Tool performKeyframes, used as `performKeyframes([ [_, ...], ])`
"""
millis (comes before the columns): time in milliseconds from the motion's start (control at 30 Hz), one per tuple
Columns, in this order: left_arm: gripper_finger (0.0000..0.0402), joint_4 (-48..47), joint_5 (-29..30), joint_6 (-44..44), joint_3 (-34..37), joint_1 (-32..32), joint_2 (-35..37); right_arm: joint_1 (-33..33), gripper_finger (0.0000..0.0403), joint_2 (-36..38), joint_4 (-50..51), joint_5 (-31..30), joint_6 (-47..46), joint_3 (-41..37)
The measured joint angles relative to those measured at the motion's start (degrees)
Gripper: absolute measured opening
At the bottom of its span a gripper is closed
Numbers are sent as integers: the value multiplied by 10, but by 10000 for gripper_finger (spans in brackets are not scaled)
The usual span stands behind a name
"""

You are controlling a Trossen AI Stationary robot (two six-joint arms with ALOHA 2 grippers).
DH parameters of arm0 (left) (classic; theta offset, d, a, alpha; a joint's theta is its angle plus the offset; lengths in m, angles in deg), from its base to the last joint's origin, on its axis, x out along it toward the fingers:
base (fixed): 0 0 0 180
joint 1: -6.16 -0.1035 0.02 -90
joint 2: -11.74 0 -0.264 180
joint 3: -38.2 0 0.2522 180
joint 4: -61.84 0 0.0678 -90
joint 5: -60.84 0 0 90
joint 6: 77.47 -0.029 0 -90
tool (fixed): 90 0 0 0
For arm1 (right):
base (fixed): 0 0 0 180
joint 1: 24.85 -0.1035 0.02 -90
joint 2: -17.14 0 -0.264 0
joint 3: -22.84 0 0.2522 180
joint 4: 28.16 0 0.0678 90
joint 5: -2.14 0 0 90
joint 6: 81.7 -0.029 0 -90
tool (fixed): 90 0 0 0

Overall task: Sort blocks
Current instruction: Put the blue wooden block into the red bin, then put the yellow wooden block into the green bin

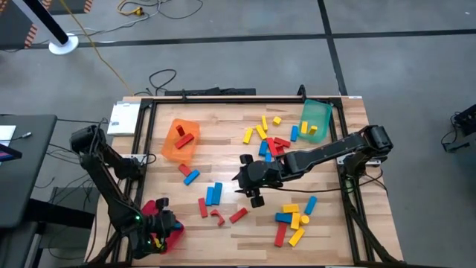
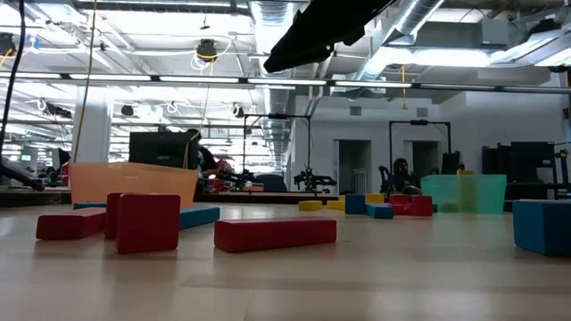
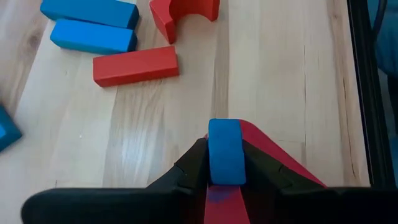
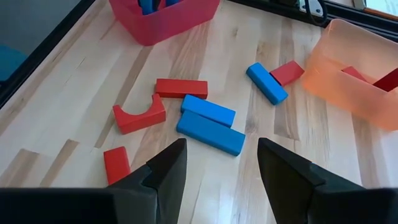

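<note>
My left gripper (image 3: 225, 163) is at the table's near left corner (image 1: 160, 229), shut on a blue block (image 3: 225, 146) over the red tray (image 3: 280, 162). That tray (image 4: 165, 18) has blue blocks in it. My right gripper (image 4: 222, 168) hovers open over the table's middle (image 1: 247, 181) with nothing between its fingers. Below it, two blue blocks (image 4: 208, 121) and some red blocks (image 4: 140, 115) lie flat on the wood. Other red, blue and yellow blocks lie loose at the far middle (image 1: 268, 138) and the near right (image 1: 294, 219). My left gripper pinches the blue block by two opposite sides (image 3: 211, 155) between its two fingers. The fingers slant down from the table's left. The block is lifted clear, above the red tray's rim.
An orange tray (image 1: 181, 140) with red blocks stands at the far left, and a green tray (image 1: 316, 119) with yellow blocks at the far right. A black frame (image 1: 223, 95) borders the table. In the low view, red blocks (image 2: 275, 234) lie close in front.
</note>
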Motion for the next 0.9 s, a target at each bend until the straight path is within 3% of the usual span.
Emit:
performKeyframes([
  [167, 85, 2, -11, 1, 0, 2, -1, -4, 209, 0, 2, 0, 0, 0],
  [633, 185, -4, -6, -20, 1, 2, 60, -9, 209, 0, 11, 0, 0, 0],
  [900, 198, -2, 64, -105, 1, -9, 117, -10, 209, 0, 15, 0, 4, 0],
])
